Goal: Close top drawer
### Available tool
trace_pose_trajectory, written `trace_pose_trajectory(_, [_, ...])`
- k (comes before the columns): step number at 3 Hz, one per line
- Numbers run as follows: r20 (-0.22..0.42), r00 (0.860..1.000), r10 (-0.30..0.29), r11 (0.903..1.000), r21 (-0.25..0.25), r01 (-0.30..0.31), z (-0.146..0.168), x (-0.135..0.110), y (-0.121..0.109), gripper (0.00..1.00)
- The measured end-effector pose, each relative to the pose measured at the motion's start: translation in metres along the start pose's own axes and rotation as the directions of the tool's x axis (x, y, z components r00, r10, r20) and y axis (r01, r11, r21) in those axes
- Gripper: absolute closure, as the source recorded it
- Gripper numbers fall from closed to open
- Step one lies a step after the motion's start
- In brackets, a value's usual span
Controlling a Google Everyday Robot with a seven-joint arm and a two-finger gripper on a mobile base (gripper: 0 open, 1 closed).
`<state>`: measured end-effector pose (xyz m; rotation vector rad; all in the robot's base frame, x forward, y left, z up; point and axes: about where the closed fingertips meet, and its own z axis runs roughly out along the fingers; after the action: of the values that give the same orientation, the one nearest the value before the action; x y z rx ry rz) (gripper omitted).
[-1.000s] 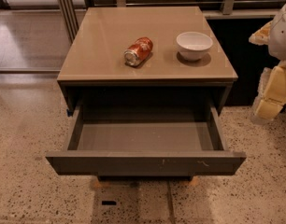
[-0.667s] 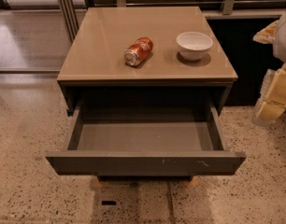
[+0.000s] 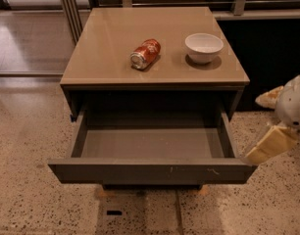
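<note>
The top drawer [image 3: 140,172] of a small tan-topped cabinet stands pulled far out. Its flat dark grey-brown front has small white scuff marks right of centre, and its grey inside [image 3: 150,143] holds nothing. My gripper [image 3: 262,152], white arm with pale yellow tips, reaches in from the right edge of the view. It sits just beside the drawer's right front corner, at about the height of the drawer's side wall. I cannot tell whether it touches the drawer.
A red soda can [image 3: 145,53] lies on its side on the cabinet top [image 3: 106,53], with a white bowl [image 3: 204,47] to its right. Speckled floor [image 3: 27,146] surrounds the cabinet. Metal posts [image 3: 69,9] stand at the back left, and a dark wall stands behind.
My gripper has moved down and left, from beside the cabinet top to the drawer's right front corner. The drawer, can and bowl have not moved.
</note>
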<state>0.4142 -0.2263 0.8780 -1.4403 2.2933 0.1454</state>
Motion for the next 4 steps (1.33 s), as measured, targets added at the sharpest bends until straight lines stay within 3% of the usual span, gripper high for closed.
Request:
trace_pose_trajectory(1, [0.057, 0.990, 0.129, 0.9916, -0.012, -0.128, 0.0180, 0.0296, 0.0132, 0.41])
trace_pose_trajectory(3, [0.057, 0.990, 0.127, 0.9919, -0.010, -0.127, 0.0171, 0.0289, 0.0134, 0.88])
trace_pose_trajectory(4, [0.062, 0.990, 0.126, 0.9920, 0.001, -0.127, 0.0191, 0.0310, 0.0149, 1.00])
